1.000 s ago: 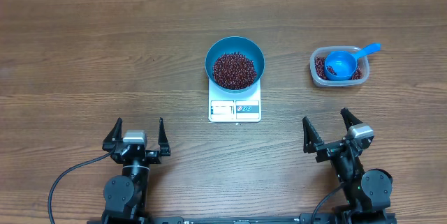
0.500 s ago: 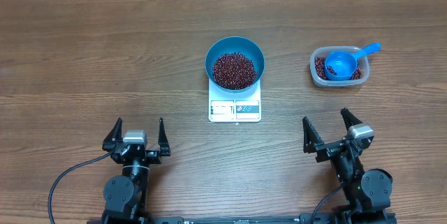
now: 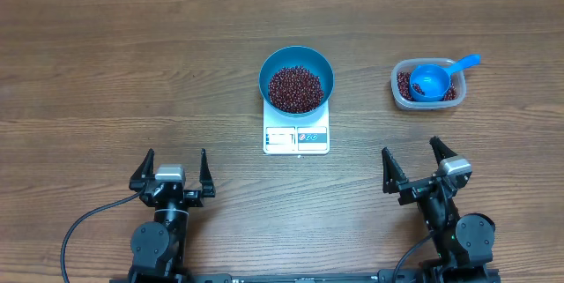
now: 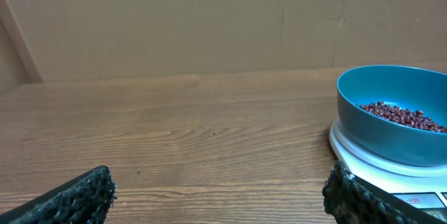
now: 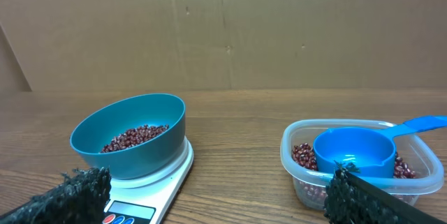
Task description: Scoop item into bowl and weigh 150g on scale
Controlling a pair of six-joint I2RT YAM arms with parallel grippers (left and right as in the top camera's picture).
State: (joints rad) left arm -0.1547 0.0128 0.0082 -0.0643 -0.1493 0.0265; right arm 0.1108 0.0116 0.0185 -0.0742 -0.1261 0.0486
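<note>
A bright-blue bowl (image 3: 296, 78) stands on the white scale (image 3: 296, 138) at the table's middle, holding a heap of dark red-brown beans (image 3: 295, 88). The bowl (image 4: 394, 111) shows at the right of the left wrist view and at the left of the right wrist view (image 5: 130, 142). More beans (image 3: 404, 85) lie in a clear tub (image 3: 426, 85) at the right, with a blue scoop (image 3: 432, 78) resting in it. My left gripper (image 3: 171, 169) and right gripper (image 3: 421, 163) stand open near the front edge, both with nothing between their fingers.
A cardboard wall (image 5: 223, 28) backs the far edge of the table. Bare wood (image 3: 132, 71) stretches to the left of the scale and between the scale and the tub.
</note>
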